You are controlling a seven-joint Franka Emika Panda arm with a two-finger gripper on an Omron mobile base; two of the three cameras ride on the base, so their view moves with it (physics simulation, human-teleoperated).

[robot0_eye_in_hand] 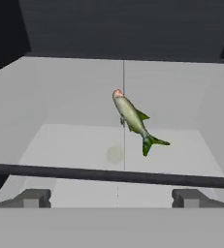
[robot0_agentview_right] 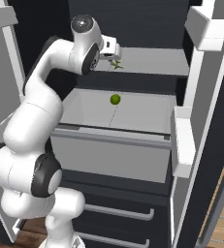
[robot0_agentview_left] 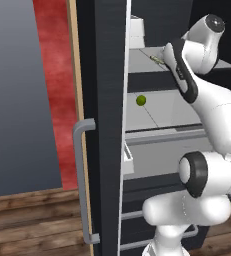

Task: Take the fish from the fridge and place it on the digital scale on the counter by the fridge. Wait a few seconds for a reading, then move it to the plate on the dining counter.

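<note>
The black fridge (robot0_agentview_left: 104,125) stands open, its pale grey shelves showing. The slender olive-green fish (robot0_eye_in_hand: 133,118) lies on the upper shelf (robot0_agentview_right: 152,62), head pointing toward the back wall and tail toward the front. It appears small at the arm's end as the fish (robot0_agentview_right: 116,64) and beside the wrist as the fish (robot0_agentview_left: 156,60). My gripper (robot0_eye_in_hand: 112,198) is open, fingers (robot0_eye_in_hand: 36,197) set wide apart, hovering just in front of and above the fish with nothing between them. The gripper (robot0_agentview_right: 111,54) sits at the upper shelf's front middle.
A round green item (robot0_agentview_right: 115,99) rests on the middle shelf below, also seen as the green item (robot0_agentview_left: 141,100). The door's long grey handle (robot0_agentview_left: 79,180) is on the left. White door bins (robot0_agentview_right: 181,140) jut out on the right. A drawer front (robot0_agentview_right: 108,155) sits under the middle shelf.
</note>
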